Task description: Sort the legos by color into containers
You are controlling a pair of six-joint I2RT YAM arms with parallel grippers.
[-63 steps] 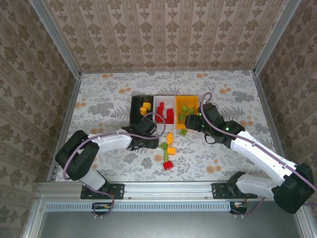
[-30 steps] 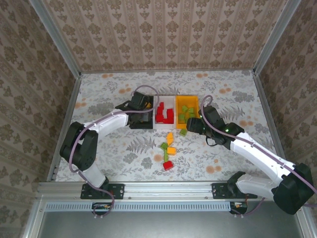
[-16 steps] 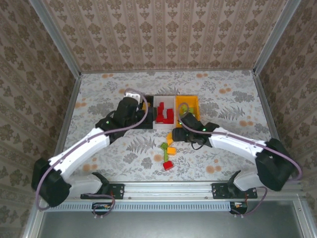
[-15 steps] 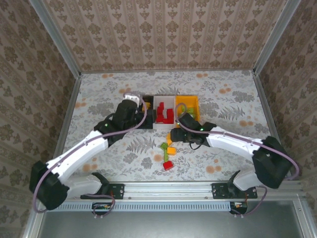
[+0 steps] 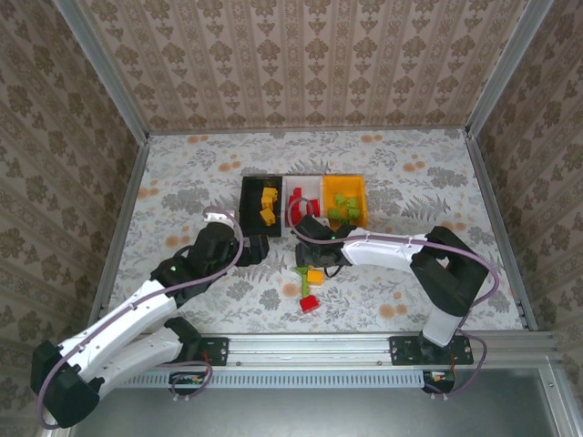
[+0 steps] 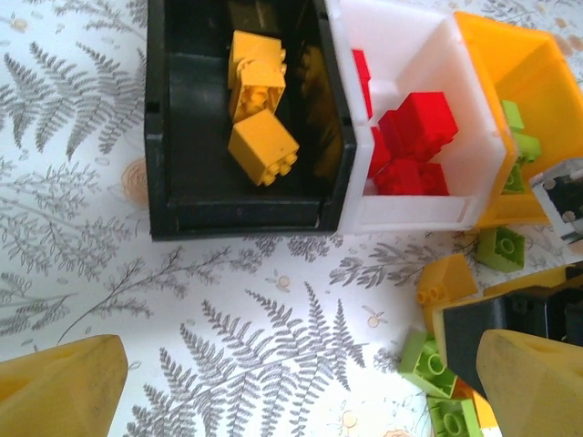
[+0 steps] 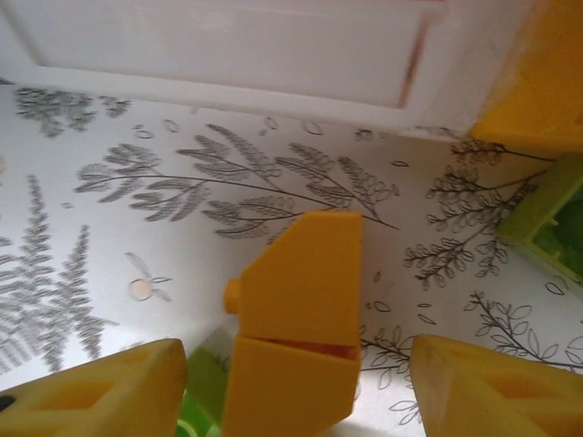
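My right gripper [image 7: 296, 391] stands open astride a yellow-orange lego [image 7: 301, 319], with a gap on each side of it. In the top view that gripper [image 5: 310, 258] is over the loose legos in front of the containers. Also loose are a green lego [image 5: 302, 270], another orange one [image 5: 316, 276] and a red one [image 5: 310, 303]. My left gripper [image 6: 291, 391] is wide open and empty over bare table, just in front of the black bin [image 6: 191, 164]. That bin holds yellow-orange legos [image 6: 260, 118]. The white bin [image 6: 410, 214] holds red ones and the orange bin [image 6: 510, 73] green ones.
The three bins stand side by side at mid-table [image 5: 246, 205]. A green lego [image 7: 551, 218] lies right of my right fingers, near the orange bin's corner. The two grippers are close together by the pile. Metal rails and patterned walls fence in the table.
My left gripper opened over the black bin and drew back toward the near left. My right gripper swung left from the orange bin to the pile and its jaws narrowed around the orange lego.
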